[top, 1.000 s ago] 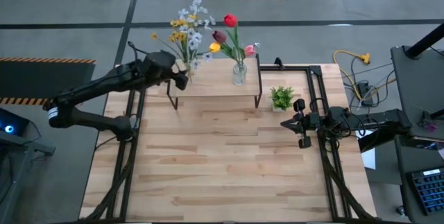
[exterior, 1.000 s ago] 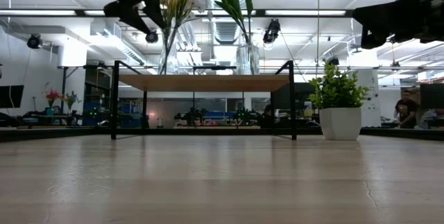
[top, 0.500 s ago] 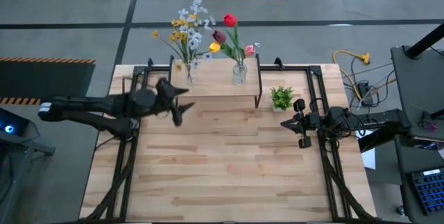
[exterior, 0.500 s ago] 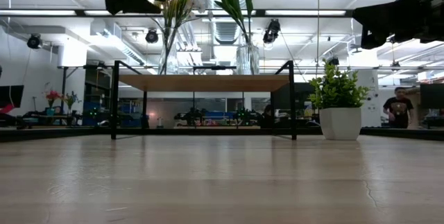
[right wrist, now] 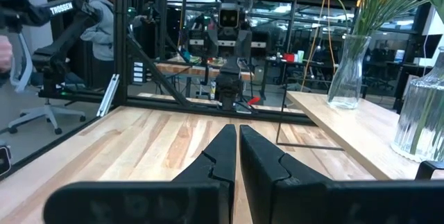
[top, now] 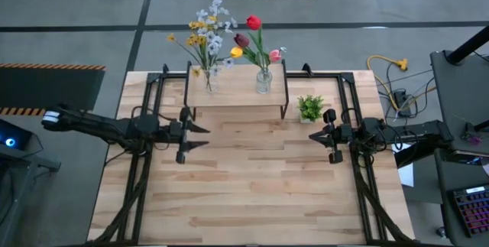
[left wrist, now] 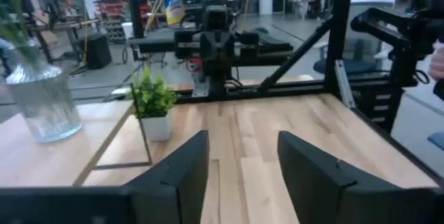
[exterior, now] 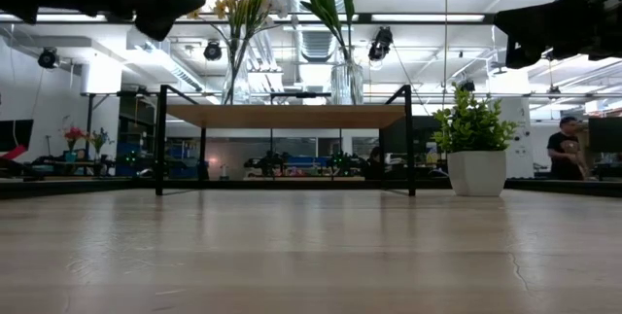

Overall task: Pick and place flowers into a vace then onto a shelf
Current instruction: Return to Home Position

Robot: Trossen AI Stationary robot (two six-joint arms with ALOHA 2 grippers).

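Note:
The shelf (top: 237,88) stands at the table's far side, its black legs on the tabletop. Two clear glass vases stand on its plank. The left vase (top: 208,83) holds white and yellow sprays (top: 208,29); the right vase (top: 263,81) holds red, orange, pink and maroon tulips (top: 252,37). The low view shows shelf (exterior: 287,116) and both vases (exterior: 236,76). My left gripper (top: 202,134), open and empty, hovers near the shelf's left legs, pointing right (left wrist: 243,172). My right gripper (top: 312,136) is shut and empty, beside the right edge (right wrist: 233,151).
A small potted plant (top: 310,108) in a white pot stands on the table by the shelf's right legs (exterior: 473,147). Black frame rails (top: 145,163) run along both table sides. Bare tabletop (top: 252,186) lies between the grippers and toward the near edge. A person (exterior: 564,149) is far behind.
My left gripper has drawn back from the left vase on the shelf, swinging toward the table's near side. It has turned level, pointing right. The vase with the white and yellow sprays stays standing on the shelf. The right arm has kept still.

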